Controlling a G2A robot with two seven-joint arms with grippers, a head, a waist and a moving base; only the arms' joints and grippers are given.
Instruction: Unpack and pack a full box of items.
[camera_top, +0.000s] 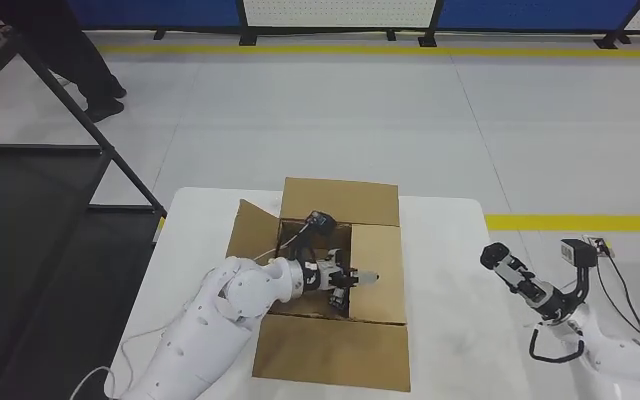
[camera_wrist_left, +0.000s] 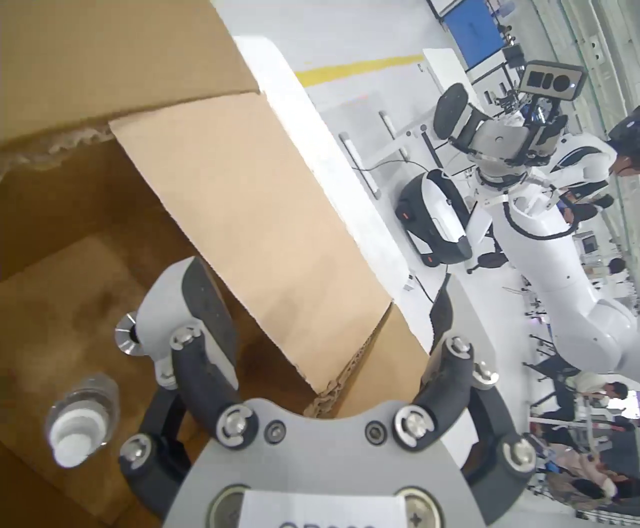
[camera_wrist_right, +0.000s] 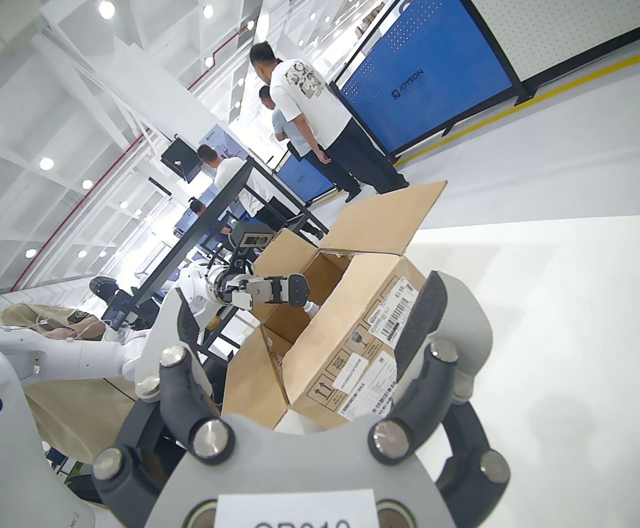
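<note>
While my left gripper (camera_wrist_left: 315, 280) hangs inside the open brown cardboard box (camera_top: 330, 355), its fingers are spread wide with the edge of a box flap between them. On the box floor below it is a clear plastic bottle with a white cap (camera_wrist_left: 80, 430), cap end turned toward my gripper. Just beside it is a small round silver thing (camera_wrist_left: 125, 340), half hidden behind one finger; I cannot tell what it is. One side flap of the box slants inward on the side toward my right arm and rises past my left fingers, walling off the opening on that side. The other flaps are folded outward.

The box sits in the middle of the white surface (camera_top: 440, 300). My right gripper (camera_wrist_right: 307, 315) is well apart from the box, near the surface's right edge. It points at the box's labelled wall, fingers spread and empty.

Off the surface's far left corner a black metal frame (camera_top: 95, 148) stands on the grey floor. A yellow floor line (camera_top: 560, 222) runs off to the right.
</note>
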